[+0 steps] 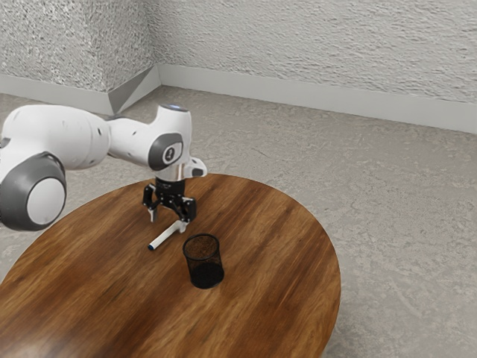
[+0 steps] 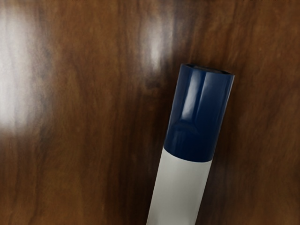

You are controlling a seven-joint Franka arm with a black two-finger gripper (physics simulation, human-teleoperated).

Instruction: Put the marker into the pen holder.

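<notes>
Marker (image 2: 180, 187): closest thing to the wrist camera, lying on the table (image 1: 261, 313), blue cap (image 2: 199, 112) pointing away from the gripper (image 1: 168, 221)
Gripper: fingers spread well apart, nothing held, down low by the marker's white end
Marker's long axis: slants from beside the finger on the exterior view's right, out toward that view's lower left, so most of the barrel sticks out past the gripper
White end: can't tell if it's touching that finger
Pen holder (image 1: 204, 261): standing upright near the marker, off toward the exterior view's right
Next move: probably a small shift toward the cap plus a wrist turn to straddle the barrel, closing as is might just nudge it, tbh
</notes>
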